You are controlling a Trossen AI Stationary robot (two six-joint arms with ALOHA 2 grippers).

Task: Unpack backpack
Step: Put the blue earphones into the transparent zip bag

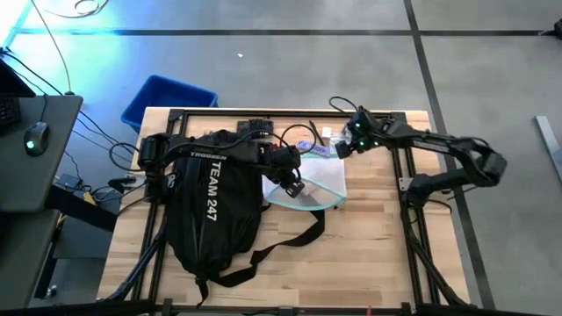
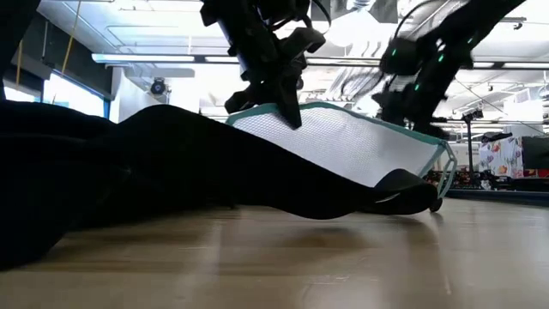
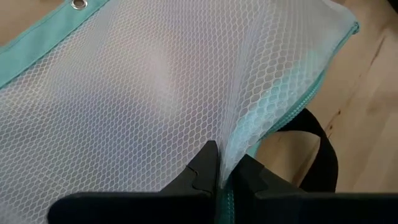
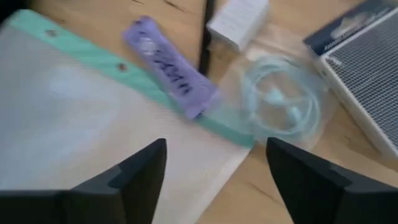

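L fingers pinched on mesh pouch, beside backpack.

Robotics lab or workshop in a large industrial hall. Grey concrete floor with dark seams. Wooden table on a black metal frame. Side desk with a computer mouse, loose cables, blue bin. Low view: exposed ceiling ducts, strip lights.

Bright overhead lights, backlit silhouettes, wrist blur
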